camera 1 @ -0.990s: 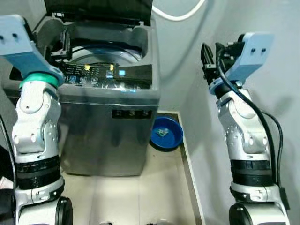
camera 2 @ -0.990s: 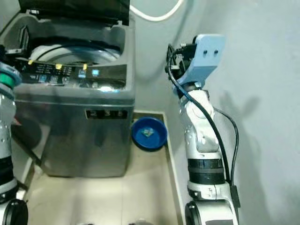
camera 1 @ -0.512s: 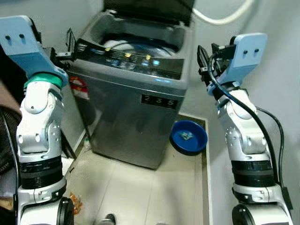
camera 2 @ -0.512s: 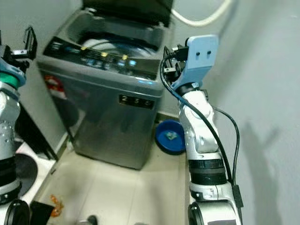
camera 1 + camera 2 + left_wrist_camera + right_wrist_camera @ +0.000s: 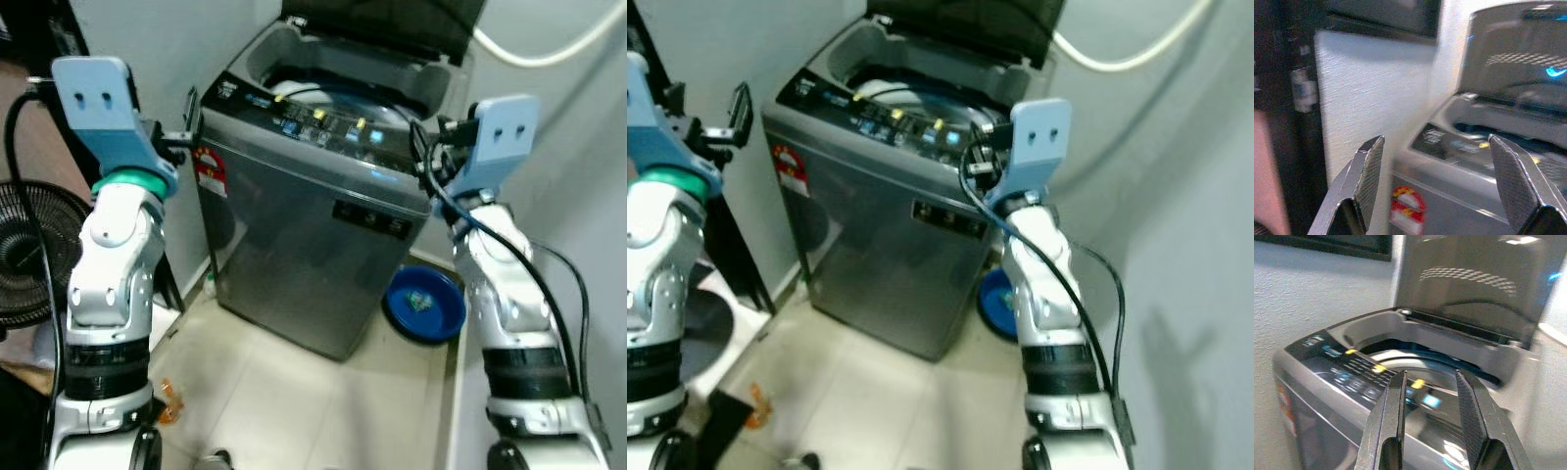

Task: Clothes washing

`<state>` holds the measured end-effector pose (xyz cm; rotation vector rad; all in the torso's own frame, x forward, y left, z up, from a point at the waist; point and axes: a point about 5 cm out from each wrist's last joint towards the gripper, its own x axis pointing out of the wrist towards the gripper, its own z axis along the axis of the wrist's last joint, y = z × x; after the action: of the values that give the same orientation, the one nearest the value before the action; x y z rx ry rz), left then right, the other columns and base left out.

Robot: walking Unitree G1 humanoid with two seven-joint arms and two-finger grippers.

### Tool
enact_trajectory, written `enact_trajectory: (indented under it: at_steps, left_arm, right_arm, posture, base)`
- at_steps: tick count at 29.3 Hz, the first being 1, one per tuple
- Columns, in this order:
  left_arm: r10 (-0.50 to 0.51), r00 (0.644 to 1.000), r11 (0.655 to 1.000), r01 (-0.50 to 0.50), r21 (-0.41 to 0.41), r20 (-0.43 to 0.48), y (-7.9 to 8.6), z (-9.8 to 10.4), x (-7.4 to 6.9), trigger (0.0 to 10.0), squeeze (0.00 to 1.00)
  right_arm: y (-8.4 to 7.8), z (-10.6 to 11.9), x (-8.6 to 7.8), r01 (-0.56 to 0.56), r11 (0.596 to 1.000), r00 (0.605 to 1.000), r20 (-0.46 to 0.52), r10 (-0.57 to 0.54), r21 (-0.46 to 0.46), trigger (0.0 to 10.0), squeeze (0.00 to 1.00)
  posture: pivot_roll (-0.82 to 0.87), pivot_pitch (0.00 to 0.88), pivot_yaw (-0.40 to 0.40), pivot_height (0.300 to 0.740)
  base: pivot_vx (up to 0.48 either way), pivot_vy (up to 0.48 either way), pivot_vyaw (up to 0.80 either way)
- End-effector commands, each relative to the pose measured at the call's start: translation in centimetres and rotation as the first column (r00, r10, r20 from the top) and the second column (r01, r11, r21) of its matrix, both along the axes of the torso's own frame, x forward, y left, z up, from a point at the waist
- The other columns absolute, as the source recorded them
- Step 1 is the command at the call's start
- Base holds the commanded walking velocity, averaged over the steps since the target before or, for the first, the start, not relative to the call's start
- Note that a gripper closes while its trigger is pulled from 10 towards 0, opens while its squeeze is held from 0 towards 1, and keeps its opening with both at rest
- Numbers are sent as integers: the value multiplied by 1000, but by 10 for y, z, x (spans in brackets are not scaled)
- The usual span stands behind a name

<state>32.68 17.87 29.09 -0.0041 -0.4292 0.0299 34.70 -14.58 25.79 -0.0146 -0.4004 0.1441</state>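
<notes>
Here the robot stood facing the grey top-loading washing machine (image 5: pixel 323 235), whose dark lid (image 5: pixel 387 20) stood raised over the drum. To the machine's left, the left hand (image 5: pixel 192 122) hung level with the front corner, its two black fingers (image 5: pixel 1369 169) spread wide and holding nothing. Right of the machine, near the lit control panel (image 5: pixel 323 117), the right hand (image 5: pixel 421 152) held its fingers (image 5: pixel 1393 416) moderately apart, also empty. On the floor just right of the machine sat a round blue plastic basin (image 5: pixel 424 305). No clothes were visible, so judging by that, the step was to go and fetch laundry; it would be done well by turning slowly and keeping both raised arms clear of the machine's edges. Against the picture a second earlier, the whole view had swung: the machine appeared further right and turned corner-on, and a black floor fan (image 5: pixel 29 255) had come into sight left of it, which suggests a camera turn.
</notes>
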Motion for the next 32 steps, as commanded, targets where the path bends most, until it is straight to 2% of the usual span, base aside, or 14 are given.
enact_trajectory:
  at_steps: [1,32]
  left_arm:
    - [7,1000,1000,-7,30,-18,-1,-5,0,10000,0]
    - [27,999,997,-25,73,-28,1,-8,1,10000,0]
  right_arm:
    - [1,-6,0,0,1000,1000,-15,0,-6,10000,0]
    - [3,-9,2,-2,1000,1000,-11,2,15,10000,0]
  posture:
    - [25,28,-53,740]
    - [36,37,-49,740]
  base:
    - [0,0,800]
    - [0,0,800]
